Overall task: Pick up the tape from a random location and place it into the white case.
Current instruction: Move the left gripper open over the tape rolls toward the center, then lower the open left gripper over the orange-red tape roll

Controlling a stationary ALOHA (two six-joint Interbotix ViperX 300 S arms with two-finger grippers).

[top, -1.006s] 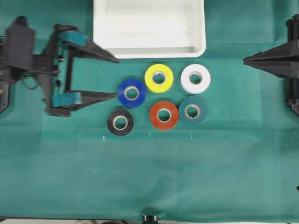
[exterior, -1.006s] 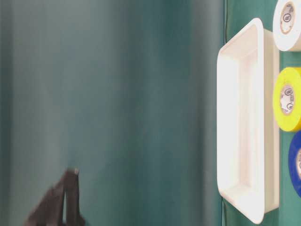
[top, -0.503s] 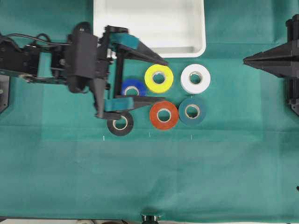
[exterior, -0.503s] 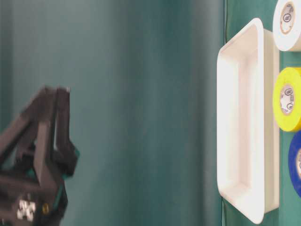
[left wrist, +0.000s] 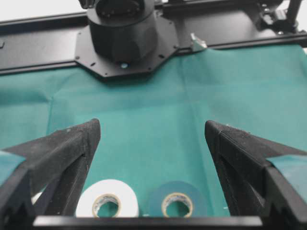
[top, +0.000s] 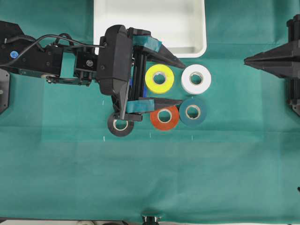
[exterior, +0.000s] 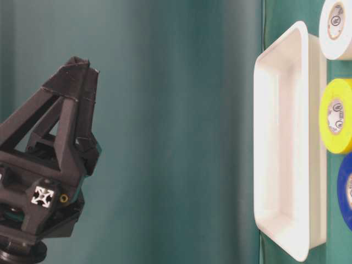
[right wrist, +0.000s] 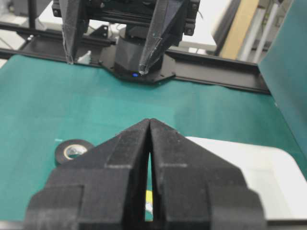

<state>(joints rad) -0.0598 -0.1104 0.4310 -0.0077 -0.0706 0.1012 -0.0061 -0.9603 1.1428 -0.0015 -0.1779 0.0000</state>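
Jaws of the left gripper [top: 176, 83] stand wide apart and hold nothing. From overhead, one finger [top: 165, 56] lies along the near rim of the case [top: 200, 28], and the other finger [top: 161, 102] runs just above the tape [top: 164, 116]. Between them sits the yellow roll [top: 159, 78]; whether either finger touches a roll cannot be told from overhead. The blue roll [top: 143, 92] is mostly hidden under the gripper body, with only a sliver showing.

The tape lies flat on the green cloth [top: 150, 178] that covers the bench, in the lower row of rolls, between the black roll [top: 120, 125] and the teal roll [top: 192, 111]. It is close beside the teal roll and well outside the case. The white roll [top: 196, 78] sits above the teal one, beside the yellow roll.

In the left wrist view the two fingers frame the white roll [left wrist: 107, 199] and the teal roll [left wrist: 177, 201] ahead on the cloth.

The right gripper [top: 247, 59] is parked at the right edge, well apart from the rolls, its jaws pressed together on nothing, as the right wrist view shows [right wrist: 149, 125].

The case lies at the top of the bench, above the rolls, with no roll inside the part that shows.
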